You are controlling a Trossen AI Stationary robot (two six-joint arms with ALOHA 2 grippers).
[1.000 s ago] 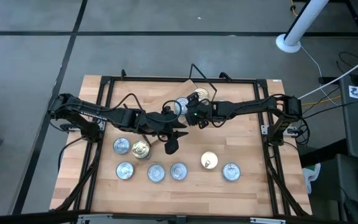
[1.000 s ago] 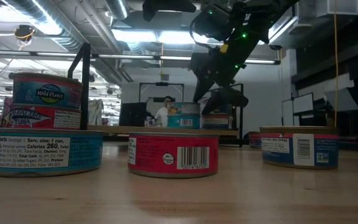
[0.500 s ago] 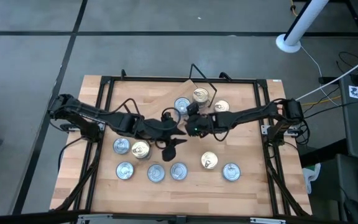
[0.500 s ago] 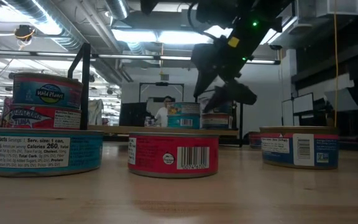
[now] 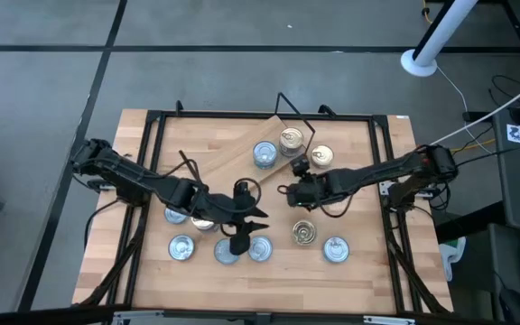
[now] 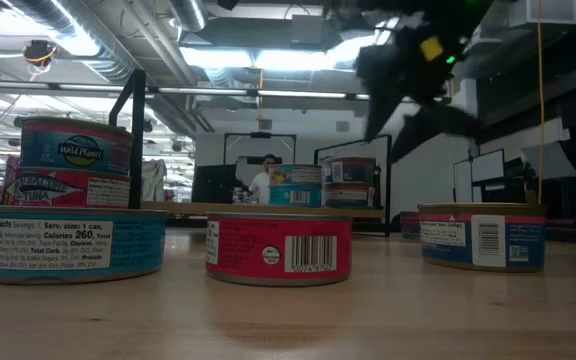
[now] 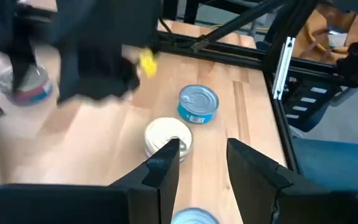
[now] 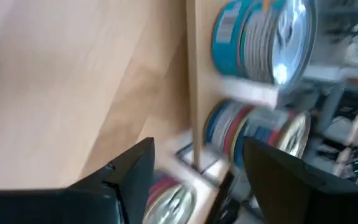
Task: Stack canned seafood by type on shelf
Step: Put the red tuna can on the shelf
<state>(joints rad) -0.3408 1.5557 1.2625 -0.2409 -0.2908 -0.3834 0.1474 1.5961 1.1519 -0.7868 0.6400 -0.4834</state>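
Wooden planking forms the tabletop, which is framed by black rails and surrounded by grey floor in the high view. Toward the far side of the table, the shelf is laid at an angle. A silvery-blue-lidded tin and a gold-lidded tin are seen on it just beside one another, and another gold-lidded tin stands on the table beside the shelf. In the low view, stacks of tins are seen on the shelf in the distance, and a person is visible far behind in the room.

Nearer the front edge, more tins are spread out on the table: silvery ones and, a gold-lidded one, and others partly hidden beneath the left arm. In the low view, a red-labelled tin is seen in the middle, a blue-labelled tin to one side, and a stack of three tins to the other.

The left gripper is held well above the front row of tins; its fingers are parted, and nothing is held between them. A cream-lidded tin and a blue tin are seen beyond them.

The right gripper is positioned between the shelf and the front row, above the table. Its fingers are spread apart and nothing is grasped.
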